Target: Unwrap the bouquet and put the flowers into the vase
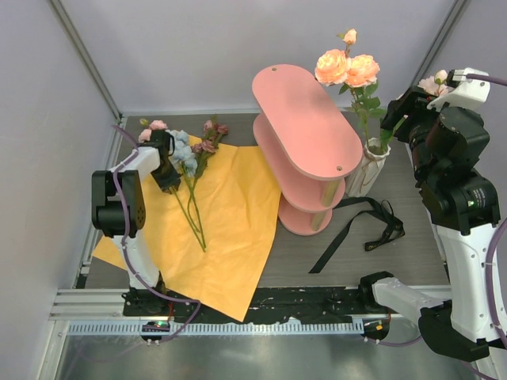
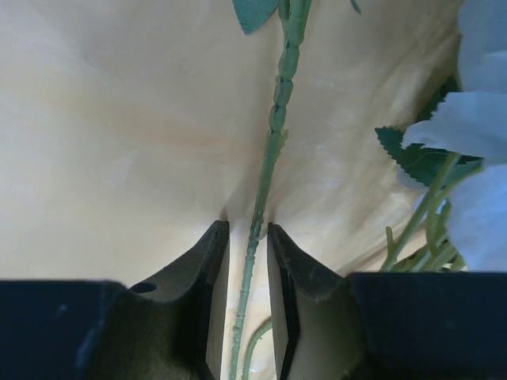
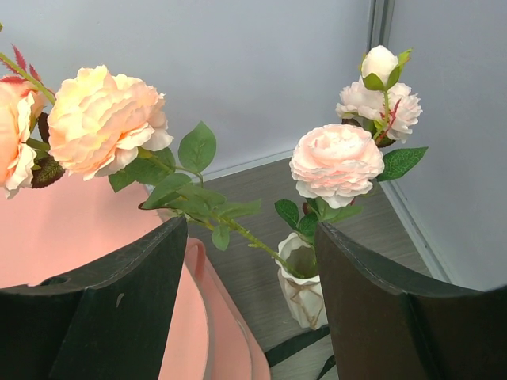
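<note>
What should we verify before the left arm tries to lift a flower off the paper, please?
1. Stem inside the left gripper: ok; one green stem runs between the fingers.
2. Jaws closed on it: not ok; a sliver of gap shows on each side.
3. One stem only: cannot tell; another green strand shows low in the gap.
4. Wrapping off: ok; the orange paper lies spread, the black ribbon apart by the pink shelf.
5. The vase upright: ok; it holds roses, spare room in its neck cannot tell.
6. The right gripper free: ok; open, empty, up near the roses.
</note>
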